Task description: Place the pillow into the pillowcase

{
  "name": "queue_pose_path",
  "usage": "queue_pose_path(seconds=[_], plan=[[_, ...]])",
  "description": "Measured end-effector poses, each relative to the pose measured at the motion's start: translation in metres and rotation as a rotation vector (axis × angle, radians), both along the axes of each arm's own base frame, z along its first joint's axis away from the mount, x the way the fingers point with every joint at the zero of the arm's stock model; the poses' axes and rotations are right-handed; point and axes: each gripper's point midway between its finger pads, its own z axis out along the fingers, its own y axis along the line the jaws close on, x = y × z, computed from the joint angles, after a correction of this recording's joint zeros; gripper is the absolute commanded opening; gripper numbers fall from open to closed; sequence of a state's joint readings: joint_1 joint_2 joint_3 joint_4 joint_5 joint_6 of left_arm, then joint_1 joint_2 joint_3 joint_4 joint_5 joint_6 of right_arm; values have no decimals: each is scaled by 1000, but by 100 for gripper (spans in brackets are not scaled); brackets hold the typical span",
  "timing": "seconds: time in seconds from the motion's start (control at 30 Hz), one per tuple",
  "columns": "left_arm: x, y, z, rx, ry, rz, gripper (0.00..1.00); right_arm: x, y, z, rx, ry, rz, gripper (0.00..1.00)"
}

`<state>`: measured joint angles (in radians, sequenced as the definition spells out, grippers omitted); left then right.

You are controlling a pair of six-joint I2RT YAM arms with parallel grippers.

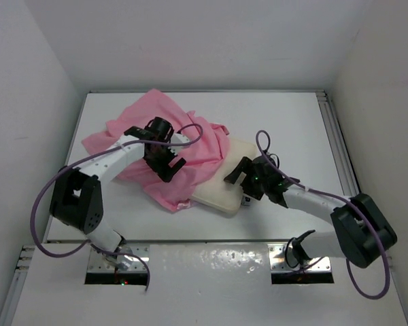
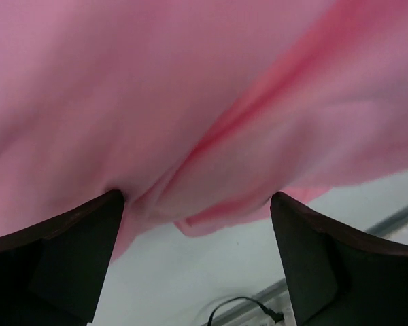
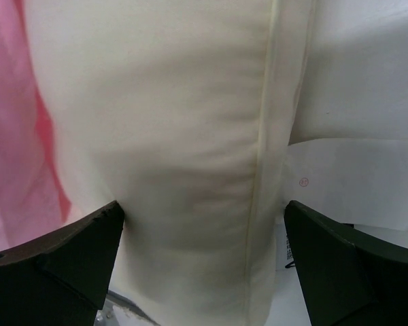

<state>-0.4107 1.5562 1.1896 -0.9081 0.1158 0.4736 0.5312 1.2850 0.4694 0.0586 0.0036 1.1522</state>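
The pink satin pillowcase [image 1: 166,146] lies crumpled across the middle of the table and covers the left part of the cream pillow [image 1: 221,190]. My left gripper [image 1: 164,161] is open and hovers over the pillowcase; in the left wrist view the pink cloth [image 2: 190,102] fills the frame above the spread fingers [image 2: 68,258]. My right gripper [image 1: 239,178] is open at the pillow's right end. In the right wrist view the pillow [image 3: 177,136] with its stitched seam sits between the spread fingers [image 3: 61,265]. Its white care tag [image 3: 347,180] lies to the right.
White walls close in the table on the left, back and right. A metal rail [image 1: 340,142] runs along the table's right edge. Purple cables loop off both arms.
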Motion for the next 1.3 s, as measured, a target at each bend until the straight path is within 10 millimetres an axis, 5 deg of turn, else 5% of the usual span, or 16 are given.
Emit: queue_pose_path(seconds=[0.07, 0.13, 0.27, 0.37, 0.4, 0.43, 0.5, 0.7, 0.97, 1.17, 1.27, 1.3], plan=[[11, -3, -8, 5, -18, 14, 89, 1, 4, -7, 2, 21, 5, 97], [20, -5, -16, 13, -39, 24, 84, 3, 11, -10, 11, 29, 8, 85], [31, -5, -30, 41, -65, 47, 60, 7, 28, -8, 38, 12, 23, 60], [33, -8, -33, 47, -76, 37, 30, 9, 39, -4, 29, -20, 35, 34], [33, -10, -32, 47, -79, 30, 1, 9, 42, -2, 30, -30, 35, 31], [32, -12, -32, 51, -82, 24, 0, 9, 45, 0, 30, -40, 36, 16], [30, -16, -31, 64, -92, -5, 0, 8, 51, 2, 36, -56, 35, 0], [13, -33, -12, 145, -161, -152, 0, 9, 53, 2, 42, -101, -9, 0], [-59, -70, 28, 48, -139, -466, 0, 10, 61, 8, 63, -168, -54, 0], [-83, -75, 23, 4, -42, -546, 0, 4, 62, 7, 82, -179, -54, 0], [-85, -76, 21, -15, -13, -575, 54, -2, 59, 8, 87, -183, -40, 0], [-82, -80, 24, -31, -16, -588, 59, -6, 59, 7, 92, -179, -27, 0]])
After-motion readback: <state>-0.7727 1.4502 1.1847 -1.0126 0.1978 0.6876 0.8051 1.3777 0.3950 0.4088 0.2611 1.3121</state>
